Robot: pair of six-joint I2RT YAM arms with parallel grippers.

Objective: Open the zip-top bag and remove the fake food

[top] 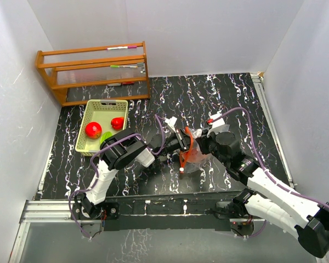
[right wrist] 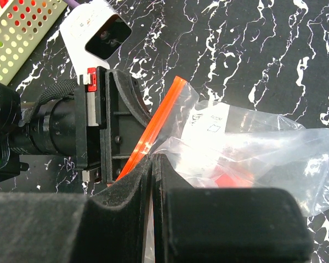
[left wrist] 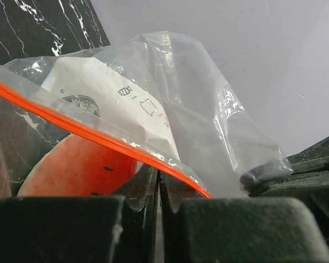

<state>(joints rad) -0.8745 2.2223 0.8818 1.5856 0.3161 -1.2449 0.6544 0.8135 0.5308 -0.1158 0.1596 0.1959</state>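
Note:
The zip-top bag [top: 194, 149] hangs between my two grippers at the table's middle. Its red zip strip [left wrist: 98, 137] runs slantwise across the left wrist view, with the white label [left wrist: 107, 96] behind it. A red watermelon slice [left wrist: 77, 171] sits inside the bag. My left gripper [left wrist: 159, 175] is shut on the bag's zip edge. My right gripper [right wrist: 154, 160] is shut on the opposite lip beside the strip [right wrist: 159, 120]. A red piece [right wrist: 226, 181] shows through the plastic. In the top view the left gripper [top: 181, 143] and right gripper [top: 204, 146] face each other.
A pale green slotted basket [top: 89, 115] at the left holds two red fruits [top: 93, 130] and a green piece [top: 106, 136]. A wooden rack [top: 93, 71] stands at the back left. White walls enclose the black marbled table [top: 219, 98].

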